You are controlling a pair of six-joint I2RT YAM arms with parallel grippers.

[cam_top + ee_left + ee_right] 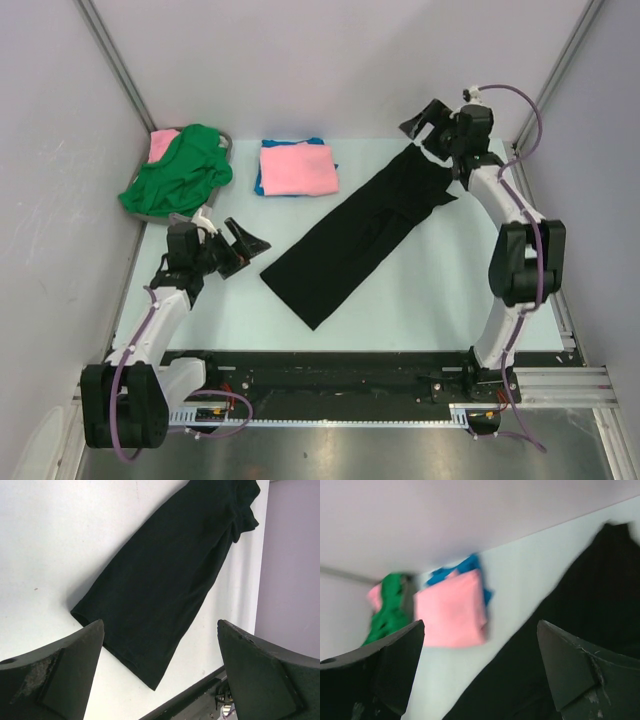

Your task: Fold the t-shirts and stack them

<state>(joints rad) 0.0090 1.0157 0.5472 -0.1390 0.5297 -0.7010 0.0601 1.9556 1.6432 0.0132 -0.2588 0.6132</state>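
A black t-shirt (pixel 365 225) lies folded into a long strip, slanting across the table from near left to far right. It also shows in the left wrist view (pixel 170 575) and the right wrist view (pixel 580 645). A folded pink t-shirt (pixel 297 167) lies on a blue one (pixel 262 183) at the back; both show in the right wrist view, pink (pixel 451 611) and blue (pixel 460 567). A green t-shirt (pixel 180 172) is bunched at the back left. My left gripper (pixel 248 245) is open and empty, left of the strip's near end. My right gripper (pixel 425 125) is open and empty, above its far end.
A second pink cloth (pixel 163 143) lies under the green t-shirt, in a basket whose rim (pixel 229 148) shows at the back left corner. Lilac walls (pixel 60 150) close in the table on three sides. A black rail (pixel 330 365) runs along the near edge.
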